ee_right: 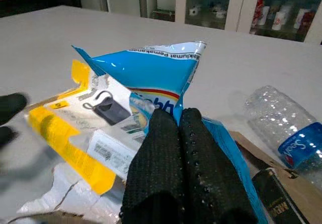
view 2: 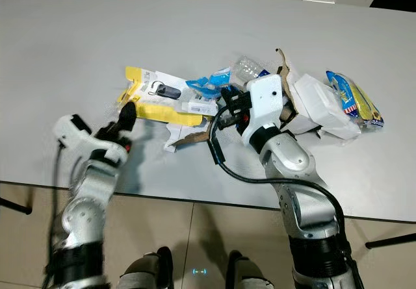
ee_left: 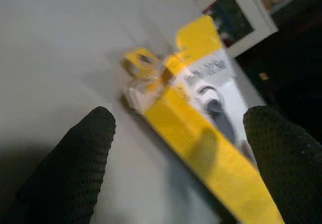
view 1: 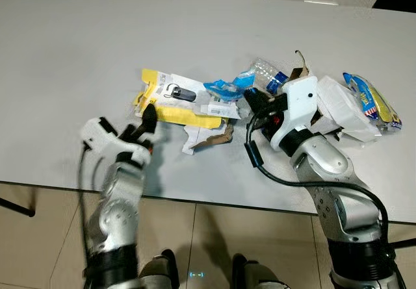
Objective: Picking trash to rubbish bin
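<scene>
A heap of trash lies on the grey table [view 1: 91, 49]. Its left end is a yellow and white earpiece package [view 1: 174, 102]. My left gripper [view 1: 147, 121] is open at that package's near left corner, and the yellow card [ee_left: 201, 138] lies between its fingers [ee_left: 80, 153]. A blue snack wrapper [view 1: 225, 89] sits in the middle of the heap. My right gripper [view 1: 255, 100] is shut on the wrapper's edge; the wrapper [ee_right: 156, 70] stands up from the closed fingertips [ee_right: 173, 133].
A crushed clear bottle [view 1: 266, 71] with a blue label lies behind the right gripper. Torn cardboard and white paper [view 1: 211, 139], a white bag [view 1: 341, 107] and a yellow-blue packet [view 1: 372, 99] lie around it. The table's near edge runs beneath both arms.
</scene>
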You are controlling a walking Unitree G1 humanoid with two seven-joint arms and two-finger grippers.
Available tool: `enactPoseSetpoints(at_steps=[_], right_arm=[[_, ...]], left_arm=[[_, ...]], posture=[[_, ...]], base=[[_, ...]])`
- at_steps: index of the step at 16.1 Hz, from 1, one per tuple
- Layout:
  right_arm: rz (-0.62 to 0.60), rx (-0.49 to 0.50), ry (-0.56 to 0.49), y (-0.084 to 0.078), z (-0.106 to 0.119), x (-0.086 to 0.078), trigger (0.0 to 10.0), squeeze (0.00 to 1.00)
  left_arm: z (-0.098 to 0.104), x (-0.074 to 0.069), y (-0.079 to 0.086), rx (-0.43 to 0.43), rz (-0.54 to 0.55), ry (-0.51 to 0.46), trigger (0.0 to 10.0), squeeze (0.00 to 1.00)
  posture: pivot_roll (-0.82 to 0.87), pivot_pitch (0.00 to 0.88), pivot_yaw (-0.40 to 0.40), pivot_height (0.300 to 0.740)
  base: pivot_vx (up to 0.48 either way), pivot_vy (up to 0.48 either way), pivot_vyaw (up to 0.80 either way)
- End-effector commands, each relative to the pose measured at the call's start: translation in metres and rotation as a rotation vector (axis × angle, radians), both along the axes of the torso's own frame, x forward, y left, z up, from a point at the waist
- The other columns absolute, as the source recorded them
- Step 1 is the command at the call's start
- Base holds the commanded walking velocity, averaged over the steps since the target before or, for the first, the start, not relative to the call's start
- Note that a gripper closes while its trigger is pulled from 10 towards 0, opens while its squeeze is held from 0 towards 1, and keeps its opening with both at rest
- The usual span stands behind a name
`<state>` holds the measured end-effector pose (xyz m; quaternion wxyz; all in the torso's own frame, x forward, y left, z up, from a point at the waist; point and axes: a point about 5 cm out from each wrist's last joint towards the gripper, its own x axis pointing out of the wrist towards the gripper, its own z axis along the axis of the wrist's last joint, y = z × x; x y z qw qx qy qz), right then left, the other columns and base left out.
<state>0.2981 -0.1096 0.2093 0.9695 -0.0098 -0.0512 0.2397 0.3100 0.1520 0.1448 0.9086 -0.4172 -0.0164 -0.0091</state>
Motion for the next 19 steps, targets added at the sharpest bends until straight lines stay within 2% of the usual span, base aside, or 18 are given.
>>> enactPoseSetpoints(at_steps=[1, 3, 9, 13, 18, 19], right_arm=[[0.003, -0.020, -0.010, -0.001, 0.002, -0.004, 10.0, 0.00], [0.000, -0.023, -0.018, -0.002, 0.004, -0.004, 10.0, 0.00], [-0.004, -0.033, -0.027, -0.003, 0.008, -0.004, 10.0, 0.00], [0.000, -0.039, -0.037, -0.002, 0.010, -0.004, 10.0, 0.00], [0.001, -0.046, -0.043, -0.003, 0.012, -0.004, 10.0, 0.00], [0.002, -0.046, -0.042, -0.003, 0.012, -0.004, 10.0, 0.00]], left_arm=[[-0.006, 0.002, -0.012, -0.099, -0.027, 0.014, 10.0, 0.00], [-0.006, 0.006, -0.017, -0.167, -0.047, 0.011, 10.0, 0.00], [-0.013, 0.011, -0.021, -0.272, -0.048, 0.029, 10.0, 0.00], [-0.015, 0.019, -0.027, -0.311, -0.073, 0.016, 10.0, 0.00], [-0.019, 0.030, -0.028, -0.372, -0.108, -0.001, 10.0, 0.00], [-0.020, 0.031, -0.028, -0.365, -0.114, -0.002, 8.4, 0.00]], posture=[[-0.16, 0.240, -0.022, 0.740], [-0.17, 0.241, -0.025, 0.740], [-0.18, 0.246, -0.033, 0.740], [-0.20, 0.245, -0.045, 0.740], [-0.21, 0.245, -0.053, 0.740], [-0.21, 0.245, -0.053, 0.740]], base=[[0.000, 0.000, 0.00], [0.000, 0.000, 0.00], [0.000, 0.000, 0.00], [0.000, 0.000, 0.00], [0.000, 0.000, 0.00], [0.000, 0.000, 0.00]])
